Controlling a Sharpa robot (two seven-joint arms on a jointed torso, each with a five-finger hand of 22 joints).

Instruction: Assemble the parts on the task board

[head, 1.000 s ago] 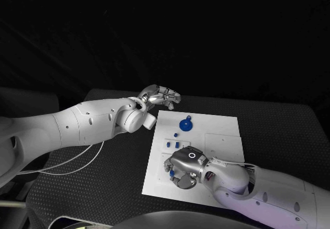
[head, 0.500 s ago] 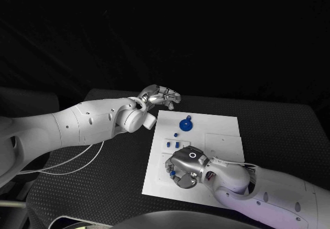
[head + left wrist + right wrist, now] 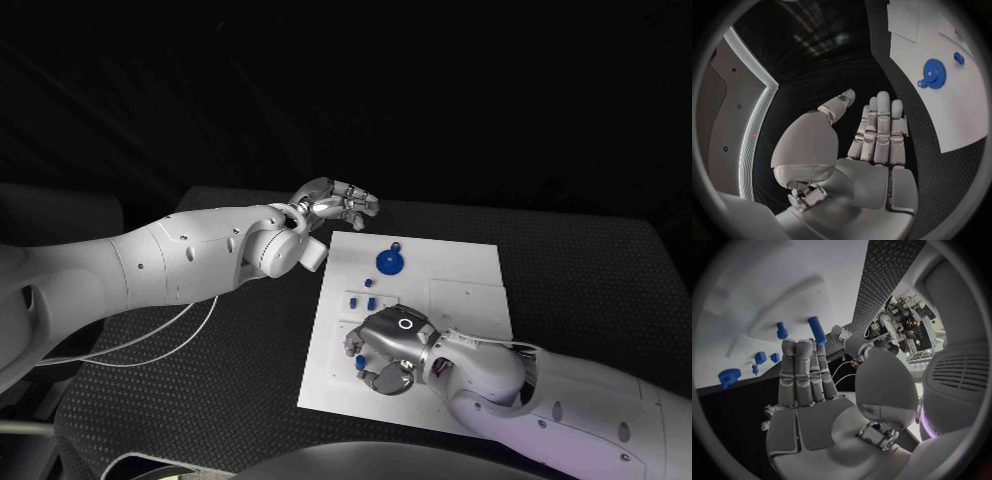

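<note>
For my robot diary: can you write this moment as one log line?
left hand: open, off the task board | right hand: over board, open | blue gear: untouched

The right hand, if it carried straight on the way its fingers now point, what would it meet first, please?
Probably the blue peg just beyond the fingertips of the right hand, standing on the task board. How far apart they are is hard to judge.

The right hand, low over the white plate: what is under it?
Under the right hand lies the white plate. A small blue piece peeks out by its fingers. Whatever else lies beneath the palm is covered.
</note>
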